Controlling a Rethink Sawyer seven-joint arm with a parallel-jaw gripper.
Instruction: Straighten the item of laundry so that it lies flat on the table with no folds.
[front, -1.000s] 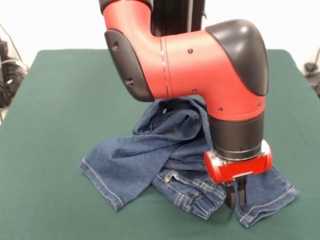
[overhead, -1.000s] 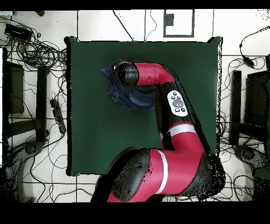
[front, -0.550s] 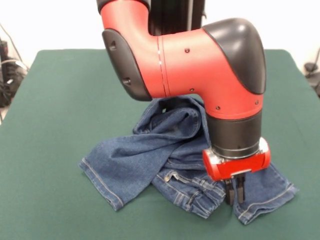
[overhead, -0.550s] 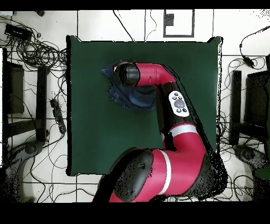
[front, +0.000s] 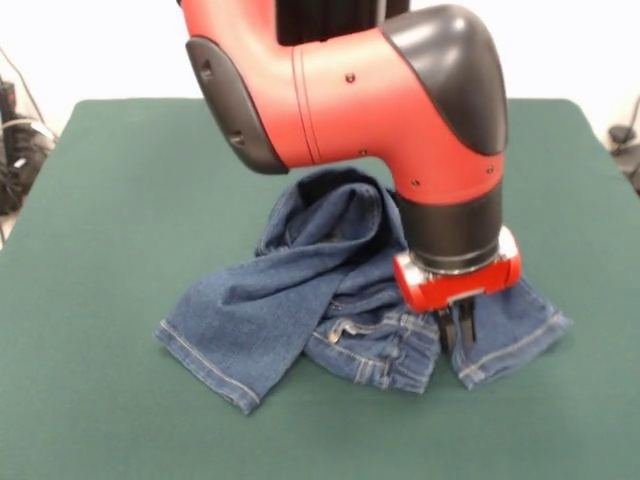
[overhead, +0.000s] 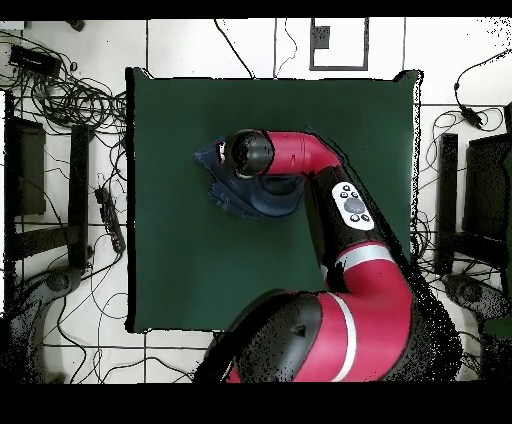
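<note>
hand: the hand (front: 458, 335) is down at the front right of the heap, fingers close together and looks like they're pinching a bit of denim right by the gathered waistband

jeans: small blue jeans (front: 300, 300) sit bunched up around the middle of the green worktop (front: 110, 200), one leg fanned out to the front left with its hem flat, the other hem poking out just right of the hand, a hump of cloth piled behind

step: I'd say it's mid-drag, tugging the pinched part back toward the heap

doing it well: keep the grip low and pull slow and level, so the folds slide open instead of the whole bundle riding along; let go only once that bit is lying flat

in the way: mostly the arm itself, the big red elbow (front: 340, 90) hides the back of the pile from the front camera

around: overhead it's just cables on the floor (overhead: 70, 100) off the worktop, nothing near the jeans
</note>
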